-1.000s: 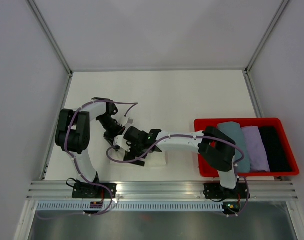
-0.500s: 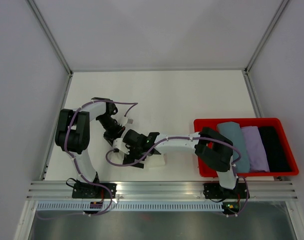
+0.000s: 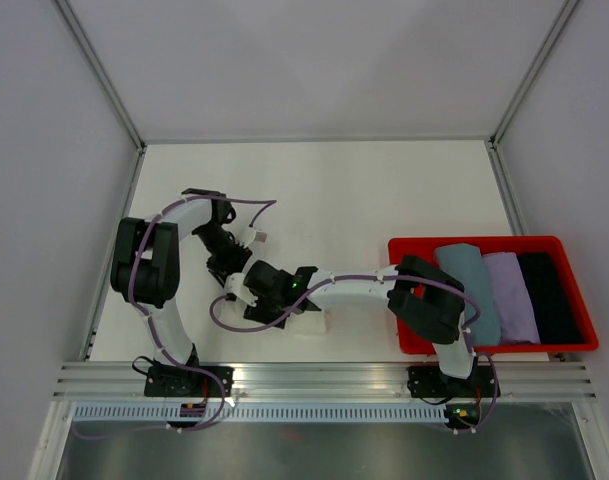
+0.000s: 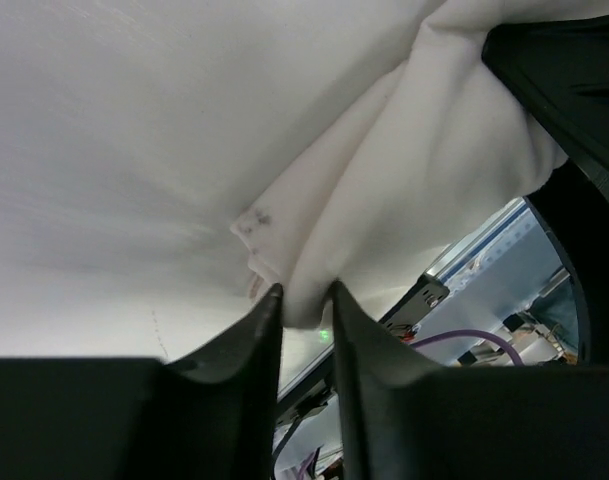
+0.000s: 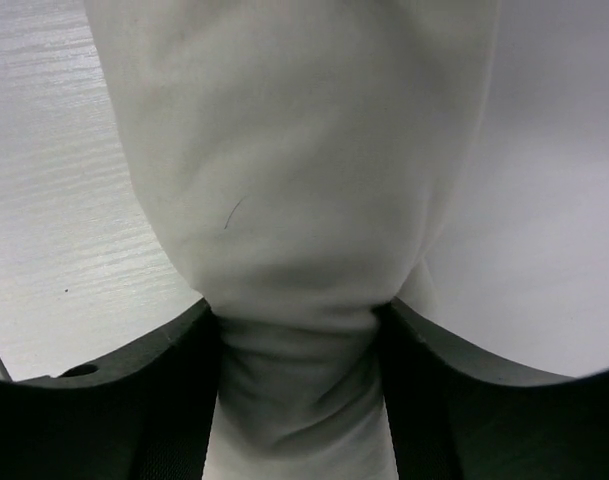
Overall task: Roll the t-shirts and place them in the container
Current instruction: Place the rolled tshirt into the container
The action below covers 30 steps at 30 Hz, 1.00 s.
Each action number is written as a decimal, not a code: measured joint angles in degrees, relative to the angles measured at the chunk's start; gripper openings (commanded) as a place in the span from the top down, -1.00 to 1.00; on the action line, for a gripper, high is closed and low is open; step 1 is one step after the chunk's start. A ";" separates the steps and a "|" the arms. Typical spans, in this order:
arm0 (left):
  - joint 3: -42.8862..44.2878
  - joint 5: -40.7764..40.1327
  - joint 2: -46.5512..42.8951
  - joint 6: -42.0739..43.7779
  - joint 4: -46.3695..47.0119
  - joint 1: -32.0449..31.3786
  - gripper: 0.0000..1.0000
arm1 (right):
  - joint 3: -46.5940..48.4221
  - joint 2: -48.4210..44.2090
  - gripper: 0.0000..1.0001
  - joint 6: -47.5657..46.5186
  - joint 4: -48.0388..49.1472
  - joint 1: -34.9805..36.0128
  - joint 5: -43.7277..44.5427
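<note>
The bundled cream t-shirt is squeezed between the fingers of the right gripper, which are set rather wide around the thick cloth. One thin fold of it is pinched by the left gripper, whose fingers are set narrow. Well to the right of both grippers, the grey-blue t-shirt, the lilac t-shirt and the black t-shirt are laid in the red bin.

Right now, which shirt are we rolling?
Find the red bin on the right of the table, then look left to where the left hand and right hand meet. The cream t-shirt bunched there is the only shirt outside the bin; grey-blue, lilac and black ones lie inside.
</note>
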 measured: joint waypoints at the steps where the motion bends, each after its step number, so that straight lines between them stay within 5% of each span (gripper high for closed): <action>1: 0.26 -0.07 0.00 0.04 -0.20 0.00 0.22 | 0.00 0.00 0.02 0.42 0.00 0.04 0.24; 4: 2.51 -0.07 0.00 0.20 -1.22 0.11 -0.10 | -0.11 0.00 0.32 1.51 0.48 0.13 1.49; 8: 6.88 0.17 0.00 0.22 -3.17 0.48 -0.13 | -0.81 -0.37 0.54 3.37 1.40 -0.02 2.08; 10: 9.64 0.31 0.00 0.20 -3.98 0.90 -0.14 | -1.57 -0.85 0.99 4.33 2.12 -0.42 1.92; 30: 19.04 2.12 -0.31 -1.25 -6.51 1.99 -0.14 | -19.17 -16.87 0.99 19.69 -0.98 -12.85 3.80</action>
